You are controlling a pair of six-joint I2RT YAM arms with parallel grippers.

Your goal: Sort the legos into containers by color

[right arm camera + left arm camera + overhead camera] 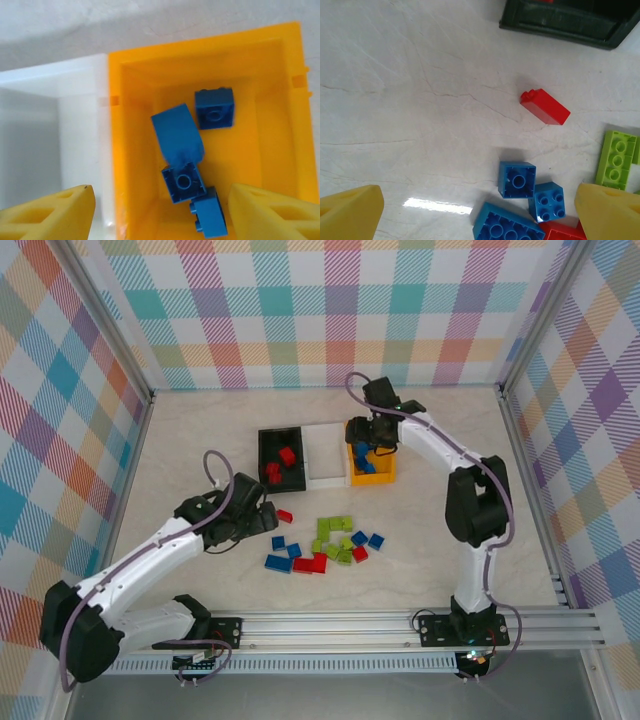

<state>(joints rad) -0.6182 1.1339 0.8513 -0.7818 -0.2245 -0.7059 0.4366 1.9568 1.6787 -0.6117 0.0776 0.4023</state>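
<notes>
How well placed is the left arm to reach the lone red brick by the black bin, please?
Probably yes: the open left tool hangs near the red brick, which lies alone on the table, clear of the black bin and the blue bricks.

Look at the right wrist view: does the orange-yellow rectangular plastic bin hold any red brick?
No, the small plastic bricks inside the orange-yellow plastic bin are all blue.

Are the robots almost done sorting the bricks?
Roughly a third. Done: red bricks sit in the black bin, blue bricks in the orange bin. In hand: nothing; the right hand hangs open over the orange bin, the left hand open near a lone red brick. Left: the white bin looks empty, and a pile of green, blue and red waits on the table.
</notes>
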